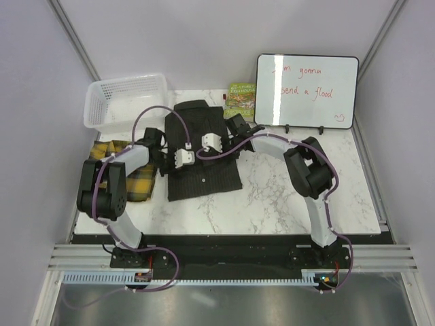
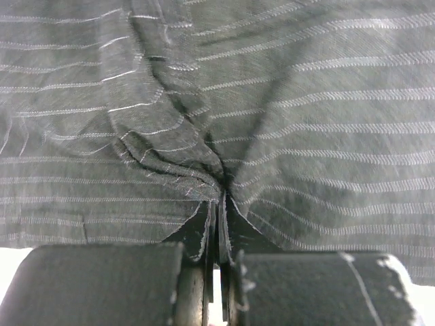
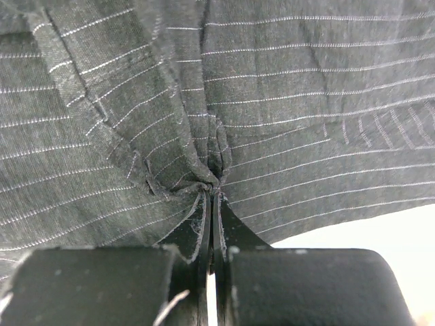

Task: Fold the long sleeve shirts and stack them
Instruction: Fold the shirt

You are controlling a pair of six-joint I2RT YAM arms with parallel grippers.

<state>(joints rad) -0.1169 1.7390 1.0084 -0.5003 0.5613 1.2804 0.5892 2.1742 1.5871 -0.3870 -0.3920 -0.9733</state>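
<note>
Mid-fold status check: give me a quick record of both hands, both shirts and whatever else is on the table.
left hand: shut on dark pinstripe shirt, cloth bunched at the fingertips
right hand: shut on the same shirt
dark pinstripe shirt: mid-table, partly folded
plaid shirt: left edge, beside the dark one, partly under the left arm, not stacked
basket: white, far left corner
whiteboard: upright, far right

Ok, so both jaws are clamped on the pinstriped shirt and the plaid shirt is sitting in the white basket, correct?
Not quite: the plaid shirt lies on the table next to the basket, not in it, as the top view shows. Both jaws are clamped on the pinstriped shirt.
</note>
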